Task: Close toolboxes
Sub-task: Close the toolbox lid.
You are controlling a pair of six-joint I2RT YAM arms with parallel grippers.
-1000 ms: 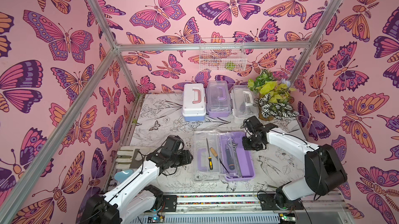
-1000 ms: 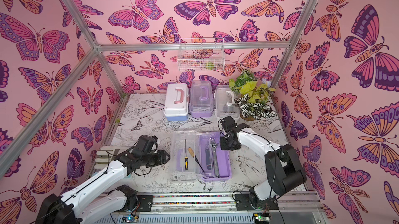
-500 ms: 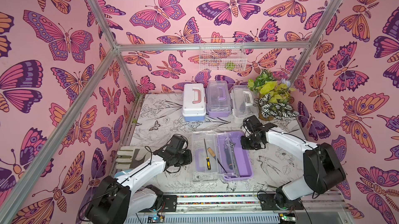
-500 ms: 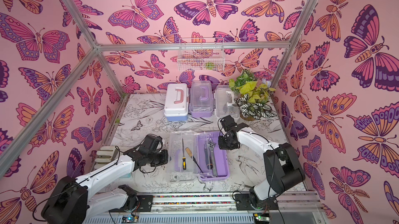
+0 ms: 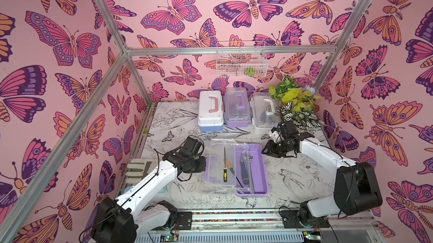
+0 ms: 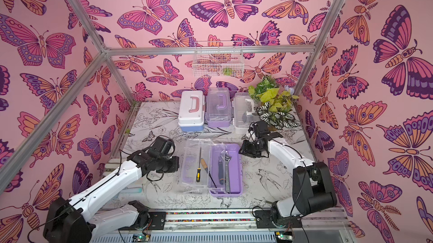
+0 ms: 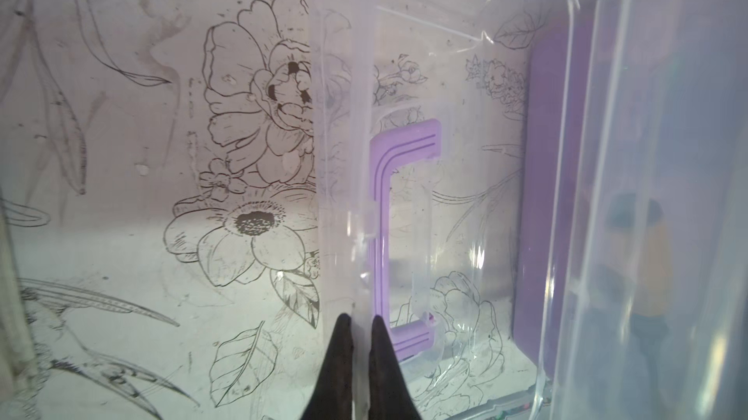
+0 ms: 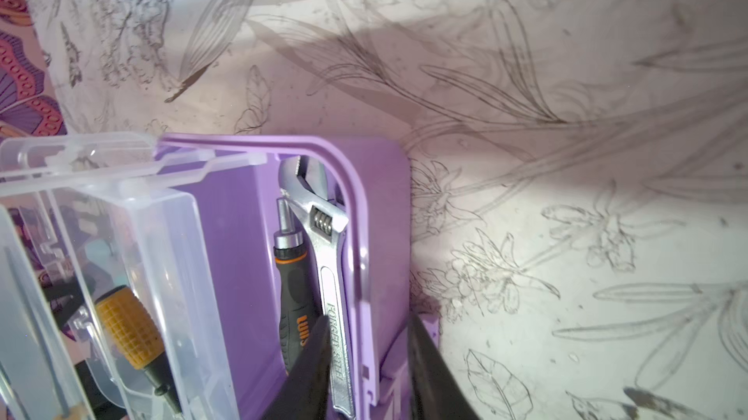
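The open box (image 5: 259, 178) is lying mid-table. Its clear lid (image 5: 216, 157) is folded flat toward my left and is meeting the lilac base along the hinge. Bare table (image 5: 297, 183) is running well clear to the right of the box and in front of it. On the left, my own forearm is filling the room between the lid's outer edge and the wall. At the back, the blue box (image 5: 210, 113), lilac box (image 5: 236, 110) and white box (image 5: 264, 113) are standing shut in 1 row, side by side. A plant (image 5: 296, 106) is crowding in just beside the white one, near my right wrist.

1 second ago my left gripper (image 7: 361, 327) was hanging short of the lid. Now it is pinching the lid's outer wall, 1 finger on each side. My right gripper (image 8: 370, 329) is loosening, its jaws standing apart astride the base's outer rim. 1 finger is over the wrench (image 8: 332, 244) inside and 1 is outside, and neither is squeezing. The open box is sitting slightly further left than before.

My left arm is reaching low and forward from the near rail, with the gripper pointing level at the lid. My right arm is bending at the elbow, and the wrist is dipping over the base's far right corner.
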